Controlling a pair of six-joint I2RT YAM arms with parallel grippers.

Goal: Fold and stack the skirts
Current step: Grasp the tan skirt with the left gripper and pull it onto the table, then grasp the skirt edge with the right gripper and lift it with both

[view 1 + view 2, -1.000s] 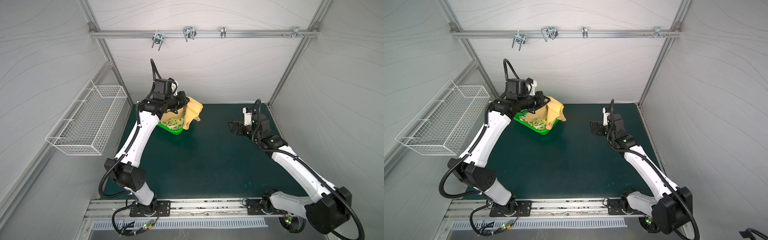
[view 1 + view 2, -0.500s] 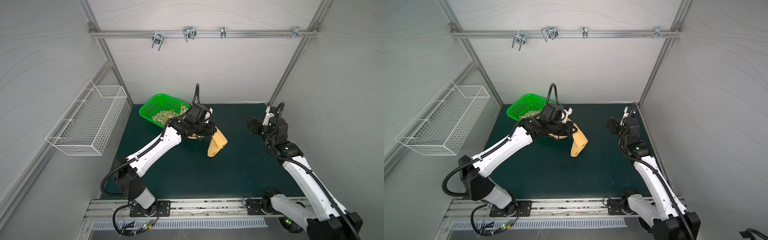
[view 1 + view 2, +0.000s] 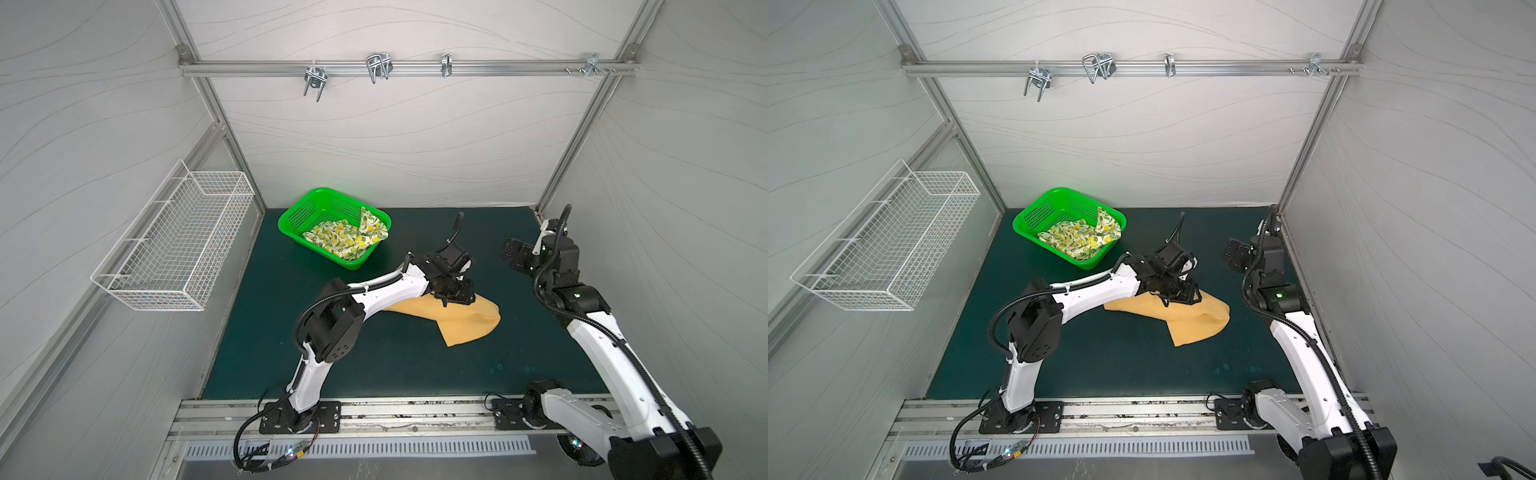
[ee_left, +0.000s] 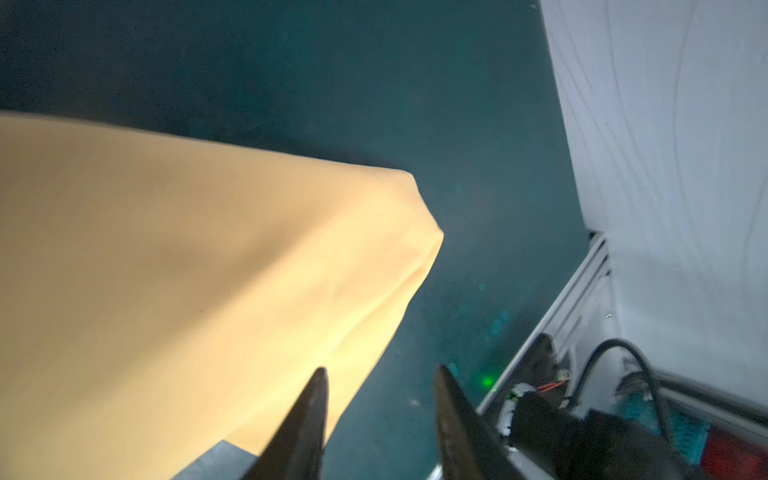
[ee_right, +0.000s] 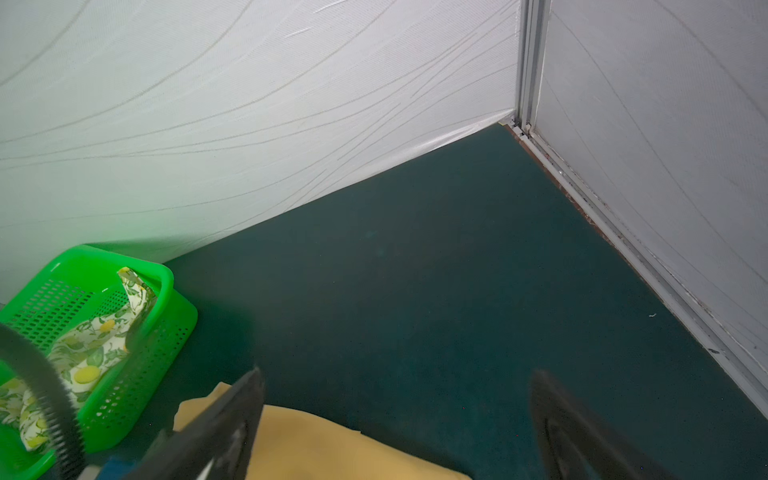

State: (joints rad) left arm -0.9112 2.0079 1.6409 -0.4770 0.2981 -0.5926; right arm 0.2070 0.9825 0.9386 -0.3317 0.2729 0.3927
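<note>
A: Where's the skirt in play?
B: The mustard skirt (image 3: 461,324) lies on the green mat (image 3: 332,357), right of middle. It's rumpled, with one corner pointing toward the front rail (image 3: 374,409).
A: And the left gripper (image 4: 380,370)?
B: Jaws partly apart, nothing between them. The cloth edge sits just beside one finger. In both top views it's low over the skirt's far edge; can't tell if it touches.
A: And the right gripper (image 5: 399,374)?
B: Spread wide, empty, hovering toward the back right corner, apart from the cloth.
A: So what's the step?
B: Looks like flattening before the fold. I'd take two corners of one edge, one per gripper, pinch close to the hem, pull taut, lay it flat, then fold. Likely risk is bunching or dragging.
A: Anything around it?
B: The lemon skirt (image 3: 345,241) is crumpled in the green basket (image 3: 291,216), back left, well apart. The wire basket (image 3: 174,249) is on the left wall, out of the way. The left arm (image 3: 386,291) covers the skirt's left end and is the main obstruction.
</note>
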